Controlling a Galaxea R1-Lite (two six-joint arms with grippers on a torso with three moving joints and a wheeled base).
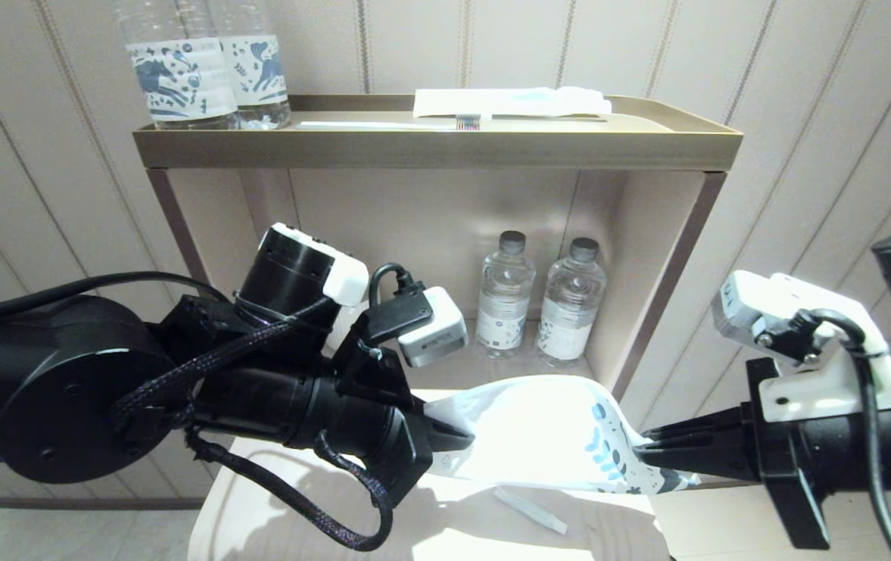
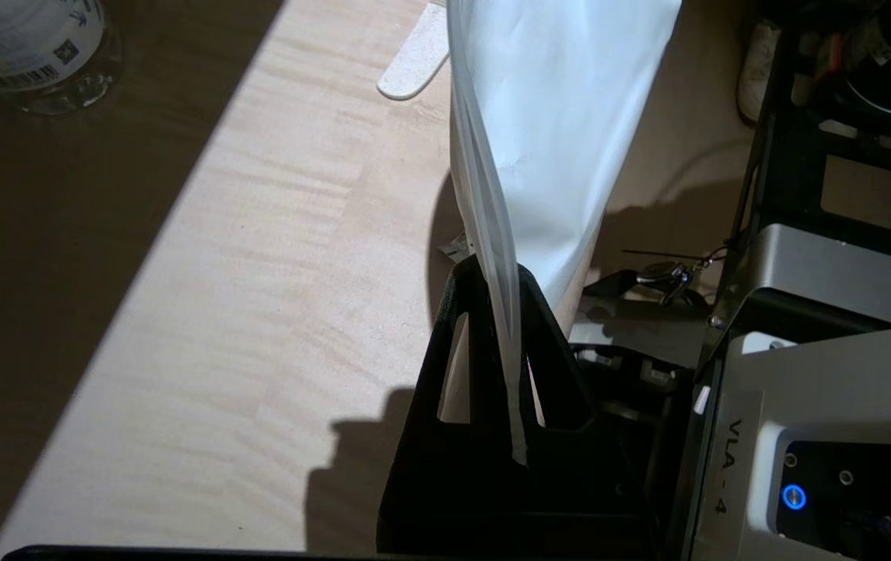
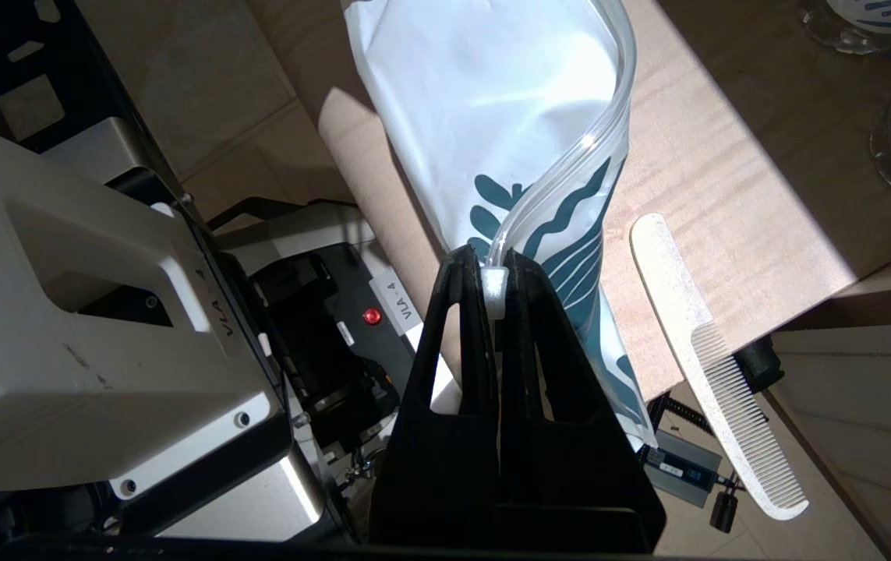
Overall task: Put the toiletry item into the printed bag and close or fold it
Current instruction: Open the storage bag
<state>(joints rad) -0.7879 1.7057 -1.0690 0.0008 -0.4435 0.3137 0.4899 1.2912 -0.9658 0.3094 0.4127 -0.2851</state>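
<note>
One printed bag (image 1: 539,428) is hanging above the worktop (image 1: 429,514), stretched between two end effectors. The left end effector (image 1: 445,432) is pinching its plain end; the right end effector (image 1: 648,452) is pinching the zip slider at its blue-printed end. One white comb (image 1: 531,510) is lying on the worktop beneath. Four water bottles are standing: two (image 1: 203,62) on the shelf top, two (image 1: 539,304) inside. "VLA-4" is showing on the robot's body.

Black arms, braided cables, white wrist cameras, black tapered jaws.
</note>
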